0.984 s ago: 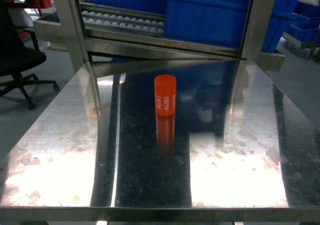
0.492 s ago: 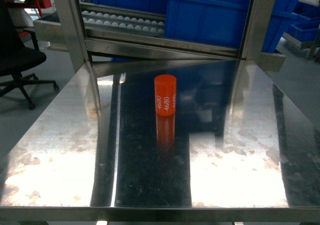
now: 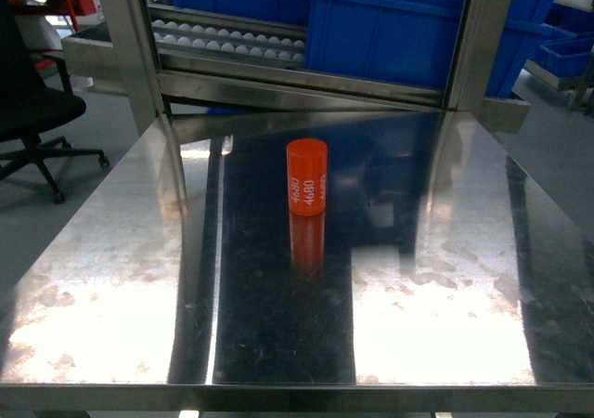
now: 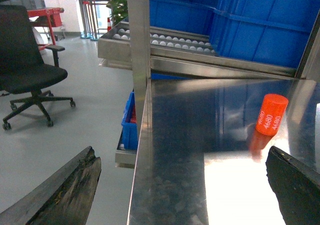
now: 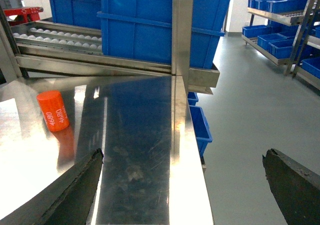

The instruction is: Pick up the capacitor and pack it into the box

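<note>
I'm looking across a steel surface (image 3: 436,279), bare metal with scuffs and strong glare. Beyond it, past both tools, runs a roller rack (image 3: 232,39) loaded with blue crates (image 3: 399,23). An office chair (image 4: 30,70) stands on the floor out beyond my left tool.

The left tool (image 4: 185,187) hangs off the surface's left edge, its two dark fingers spread wide with nothing between them. The right tool (image 5: 185,187) mirrors it at the right edge, also spread wide and empty. Neither shows in the head view.

The orange capacitor (image 3: 307,176), marked 4680, stands upright near the middle of the surface. It sits ahead and to the right of the left tool and ahead and to the left of the right tool, well apart from both. I can't see any box on the surface.

I judge the step in hand to be the approach. I'd pick one arm, keep the fingers wide, and square them either side of the cylinder. I'd come in level and close on the body, not the rim, since a nudge could topple it and send it rolling on this slick metal.
</note>
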Tool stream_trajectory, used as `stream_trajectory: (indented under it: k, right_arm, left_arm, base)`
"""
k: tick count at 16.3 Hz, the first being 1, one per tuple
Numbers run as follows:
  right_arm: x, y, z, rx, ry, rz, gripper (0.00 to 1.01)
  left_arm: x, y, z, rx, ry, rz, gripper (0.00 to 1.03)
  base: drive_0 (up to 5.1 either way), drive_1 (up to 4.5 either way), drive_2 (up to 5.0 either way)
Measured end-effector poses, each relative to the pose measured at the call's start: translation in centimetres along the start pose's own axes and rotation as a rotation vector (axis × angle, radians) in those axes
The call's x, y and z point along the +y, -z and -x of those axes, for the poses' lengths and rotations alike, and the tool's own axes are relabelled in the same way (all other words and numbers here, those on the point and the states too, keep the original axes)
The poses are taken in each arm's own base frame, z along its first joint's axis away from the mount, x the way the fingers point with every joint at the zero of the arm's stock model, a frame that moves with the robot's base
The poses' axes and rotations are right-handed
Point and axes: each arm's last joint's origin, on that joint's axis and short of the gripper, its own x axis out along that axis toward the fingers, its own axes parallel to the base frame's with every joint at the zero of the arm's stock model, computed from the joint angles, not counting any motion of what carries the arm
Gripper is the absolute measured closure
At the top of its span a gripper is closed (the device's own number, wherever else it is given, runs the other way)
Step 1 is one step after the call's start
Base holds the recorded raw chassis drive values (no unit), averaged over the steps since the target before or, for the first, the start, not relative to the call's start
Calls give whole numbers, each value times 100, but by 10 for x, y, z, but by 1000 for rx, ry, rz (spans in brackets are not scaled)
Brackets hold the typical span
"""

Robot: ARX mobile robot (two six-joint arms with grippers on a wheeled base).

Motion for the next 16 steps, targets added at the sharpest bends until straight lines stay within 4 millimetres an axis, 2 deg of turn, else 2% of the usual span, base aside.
stream_trajectory:
  k: [1,2,4,5,8,10,12,16]
  right_arm:
    - [0,0,0,0,0,0,3]
    - [0,0,0,0,0,0,3]
    - [0,0,0,0,0,0,3]
    - [0,0,0,0,0,0,3]
    - [0,0,0,0,0,0,3]
    - [0,0,0,0,0,0,3]
    - [0,0,0,0,0,0,3]
    - [0,0,0,0,0,0,3]
  left_arm:
    - [0,0,0,2,-4,0,5]
    - [-4,3,-3,42,-102,-5,5]
    - [-19,2,-17,51,-170,3,5]
    - [-27,-1,-30,39,-145,6,5]
    - [-58,-21,-89,-19,12,31,5]
    - [-87,-9,-131,50,126,11,5]
    - [-112,7,-159,129,213,-3,5]
    - [-157,38,-214,252,279,-32,5]
  base:
    - [0,0,0]
    - [0,0,0]
    - [0,0,0]
    - [0,0,0]
    - [0,0,0]
    - [0,0,0]
    - [0,0,0]
    - [0,0,0]
